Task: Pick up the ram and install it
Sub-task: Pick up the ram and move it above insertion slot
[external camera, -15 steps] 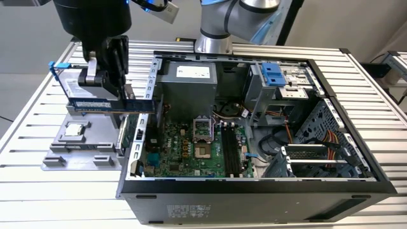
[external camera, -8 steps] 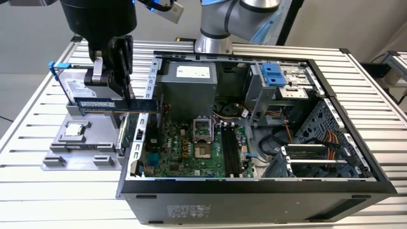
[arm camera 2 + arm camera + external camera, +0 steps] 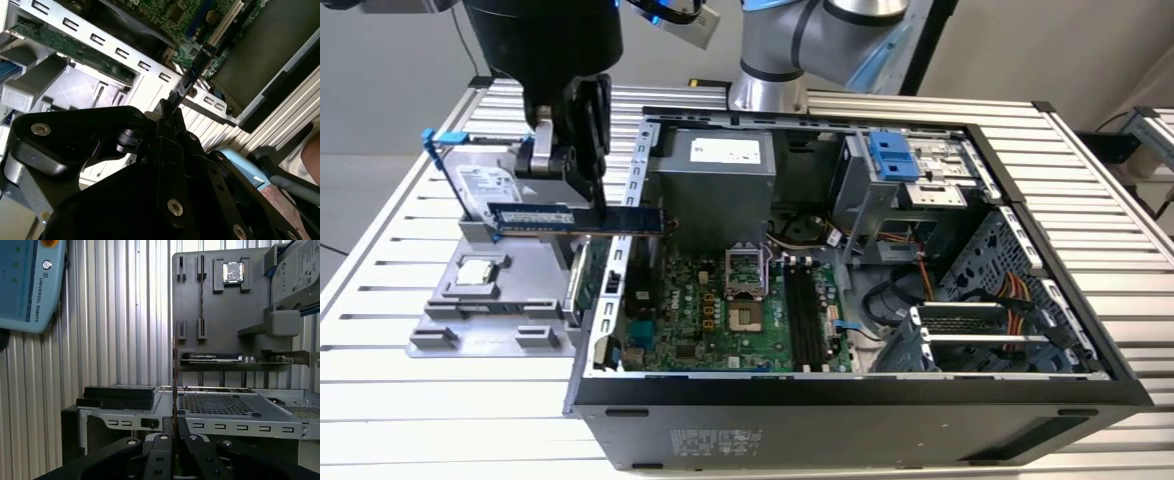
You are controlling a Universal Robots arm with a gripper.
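Aluminium slat table beneath clamped ram

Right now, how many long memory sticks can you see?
2: one ram is clamped in the gripper, above the wall of the computer case on the exterior view's left; another stands in the holders on the grey tray. Others may be hidden inside.
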